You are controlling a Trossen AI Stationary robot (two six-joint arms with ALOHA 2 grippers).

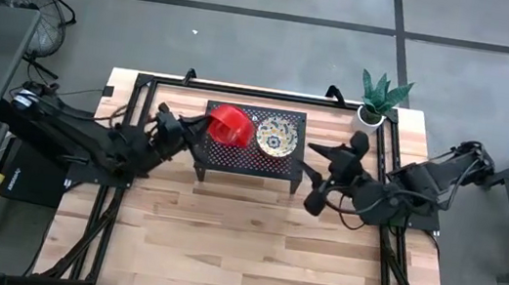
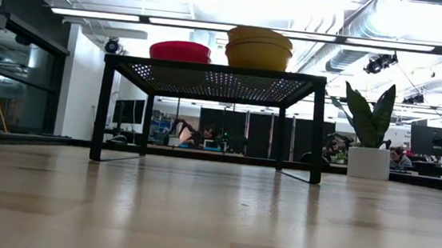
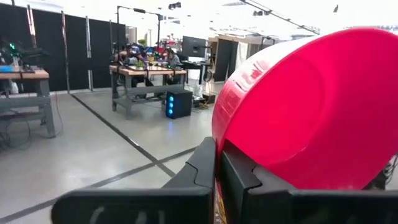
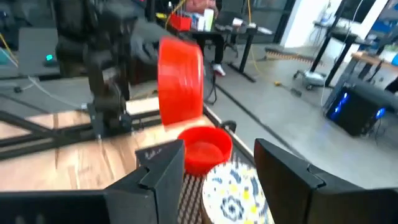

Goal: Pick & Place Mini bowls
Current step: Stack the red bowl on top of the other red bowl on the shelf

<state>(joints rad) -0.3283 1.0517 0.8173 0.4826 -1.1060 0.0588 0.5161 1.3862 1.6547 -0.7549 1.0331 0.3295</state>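
Note:
A black mesh stand (image 1: 247,159) sits mid-table. On it are a cream-yellow floral mini bowl (image 1: 276,134), which the low view shows as a stack (image 2: 259,49), and red bowls (image 2: 180,51) beside them. My left gripper (image 1: 200,125) reaches in from the table's left and is shut on another red mini bowl (image 1: 230,125), tipped on edge above the stand's left part. In the right wrist view this bowl (image 4: 180,81) hangs over a resting red bowl (image 4: 205,149). My right gripper (image 1: 315,178) waits open, just right of the stand. My left gripper pinches the red bowl's rim (image 3: 217,124) on the bowl's left side, with one finger (image 3: 202,165) on each face of the wall. The fingers come about level from the table's left. The bowl is lifted clear of the stand and stands nearly on edge.
A small white pot with a green plant (image 1: 379,98) stands at the table's far right corner, beyond my right arm. Black frame rails (image 1: 132,136) run along both table sides. Bare wood (image 1: 242,239) lies near of the stand.

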